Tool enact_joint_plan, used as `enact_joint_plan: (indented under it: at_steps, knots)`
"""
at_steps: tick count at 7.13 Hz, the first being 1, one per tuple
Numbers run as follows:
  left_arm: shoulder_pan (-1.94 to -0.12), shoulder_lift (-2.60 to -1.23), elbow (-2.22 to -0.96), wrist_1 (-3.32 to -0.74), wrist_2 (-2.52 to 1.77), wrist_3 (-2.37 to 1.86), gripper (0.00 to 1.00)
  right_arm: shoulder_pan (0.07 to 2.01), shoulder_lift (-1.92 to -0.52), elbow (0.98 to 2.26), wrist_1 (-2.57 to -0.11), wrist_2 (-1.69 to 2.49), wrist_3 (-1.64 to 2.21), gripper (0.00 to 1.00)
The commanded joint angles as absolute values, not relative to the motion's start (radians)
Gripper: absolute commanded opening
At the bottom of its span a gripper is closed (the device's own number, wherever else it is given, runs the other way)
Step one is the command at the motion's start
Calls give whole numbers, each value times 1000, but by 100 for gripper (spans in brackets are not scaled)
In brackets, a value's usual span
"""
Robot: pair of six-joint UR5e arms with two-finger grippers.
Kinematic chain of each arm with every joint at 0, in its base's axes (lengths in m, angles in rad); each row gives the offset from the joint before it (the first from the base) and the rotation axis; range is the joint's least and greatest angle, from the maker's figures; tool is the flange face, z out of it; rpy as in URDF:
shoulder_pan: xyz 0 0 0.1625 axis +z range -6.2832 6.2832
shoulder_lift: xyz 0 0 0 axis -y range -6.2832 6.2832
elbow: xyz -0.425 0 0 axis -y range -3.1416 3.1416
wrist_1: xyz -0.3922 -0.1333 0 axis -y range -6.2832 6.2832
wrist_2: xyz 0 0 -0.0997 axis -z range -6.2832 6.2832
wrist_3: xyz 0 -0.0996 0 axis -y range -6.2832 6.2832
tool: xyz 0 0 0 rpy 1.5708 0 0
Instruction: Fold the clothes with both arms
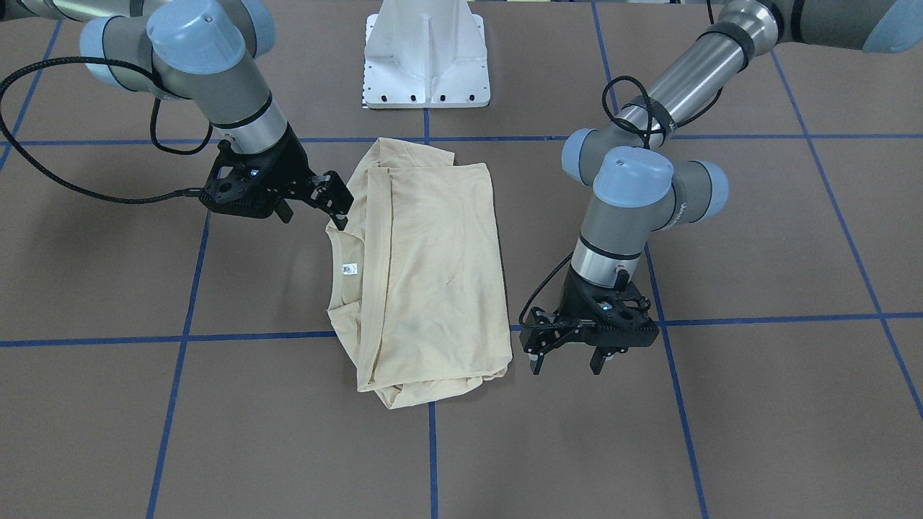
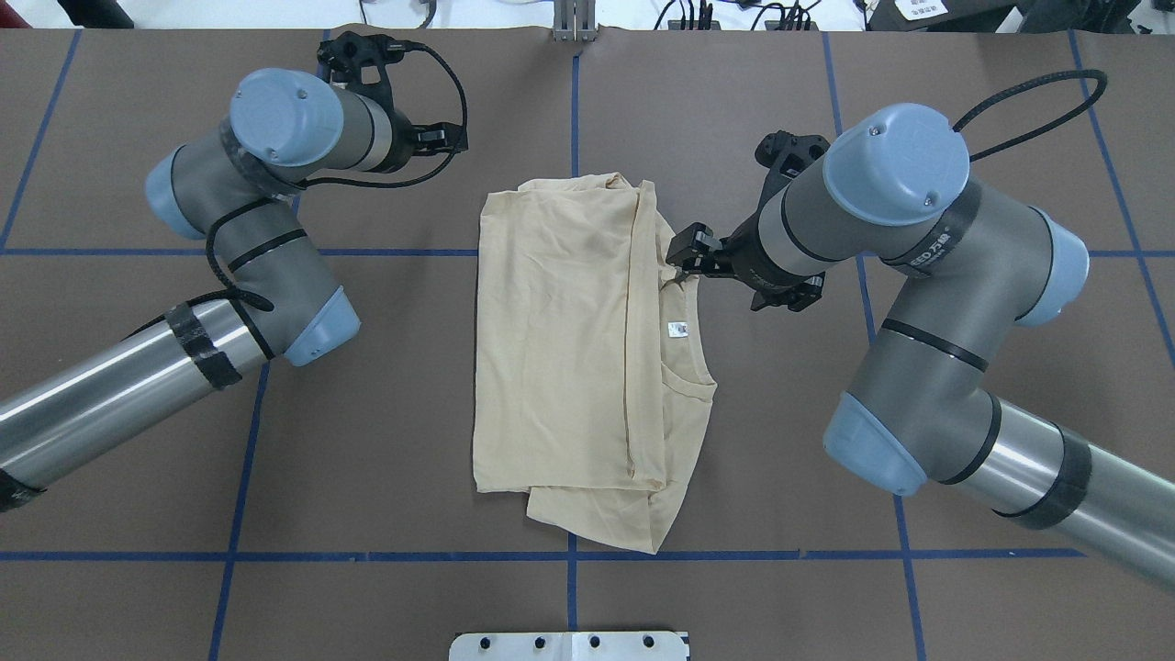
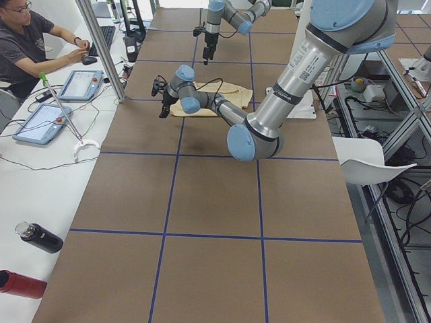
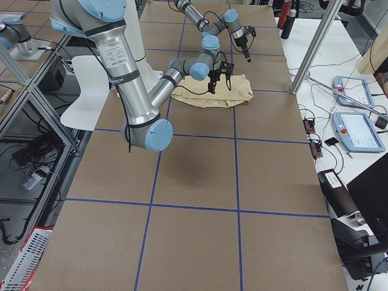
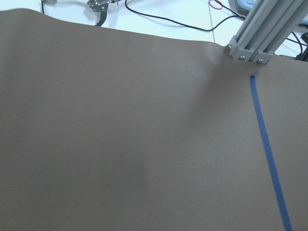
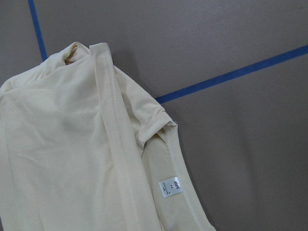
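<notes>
Surveying from the front-facing view: brown matte table (image 1: 757, 432) gridded with blue tape lines (image 1: 173, 404); white metal pedestal base (image 1: 425, 65) at 12 o'clock. Nothing lies between either pincer and the garment. Off the table, in the left view, a seated person (image 3: 27, 40) works beside two tablets (image 3: 81, 84).

T-shirt (image 1: 433, 274): pale cream, soft knit, folded into a rough upright rectangle at table centre, stitched collar band and small white neck label (image 1: 349, 269) exposed along its 9 o'clock edge.

Right pincer (image 1: 337, 202): black, at the shirt's 10 o'clock, fingers seemingly parted, tip hovering over the collar-side edge.

Left pincer (image 1: 567, 360): fingers plainly apart, empty, near the shirt's 4 o'clock corner, clear of the cloth.
</notes>
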State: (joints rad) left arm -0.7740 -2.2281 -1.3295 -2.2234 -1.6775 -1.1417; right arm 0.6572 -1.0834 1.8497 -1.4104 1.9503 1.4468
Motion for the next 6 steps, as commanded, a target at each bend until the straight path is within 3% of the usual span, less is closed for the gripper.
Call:
enact_joint_plan:
  at_steps: [1, 4, 6]
  knots:
    - [-779, -2095, -1470, -2224, -1712, -1123, 100, 538, -1068, 1839, -1405, 1801, 1387, 100]
    - [-787, -2020, -1569, -2224, -1756, -1098, 100, 369, -994, 1839, -1662, 1671, 1335, 100]
    - [-787, -2020, -1569, -2224, -1756, -1098, 100, 344, -887, 1682, -1697, 1660, 1321, 100]
